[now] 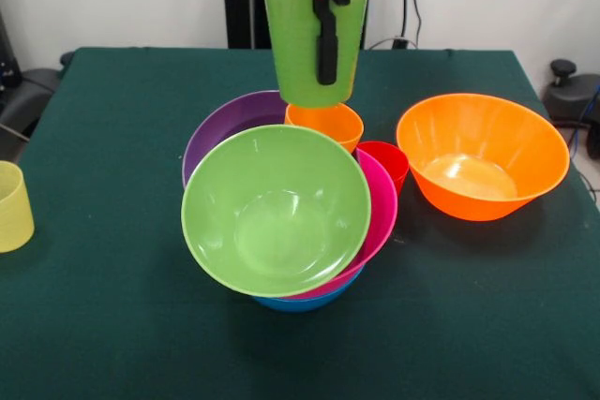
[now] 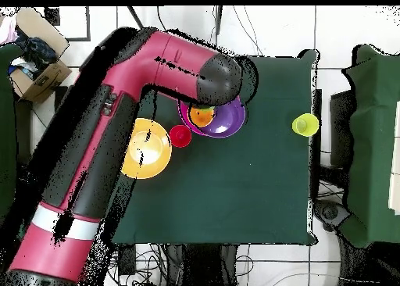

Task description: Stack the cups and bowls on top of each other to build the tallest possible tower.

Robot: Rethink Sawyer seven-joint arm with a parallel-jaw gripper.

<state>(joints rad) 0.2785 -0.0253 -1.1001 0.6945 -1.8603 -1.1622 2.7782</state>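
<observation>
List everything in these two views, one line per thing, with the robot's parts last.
green cup: 1, green, held in the air above the orange cup.
orange cup: 1, orange, behind the bowl pile.
red cup: 1, red, right of the pile.
yellow cup: 1, pale yellow, front view's left table edge.
lime bowl: 1, lime green, tilted on top of the pile.
pink bowl: 1, under the lime bowl.
blue bowl: 1, pile bottom.
purple bowl: 1, behind the pile.
orange bowl: 1, alone at right.
table: 1, dark green.
gripper: 1, red and black, gripping the green cup's wall.

Arm (image 2: 117, 119): glossy red shell, black panels and joint caps, white band near base. Gripper (image 1: 327, 39): red housing, black finger (image 1: 326, 44).
</observation>
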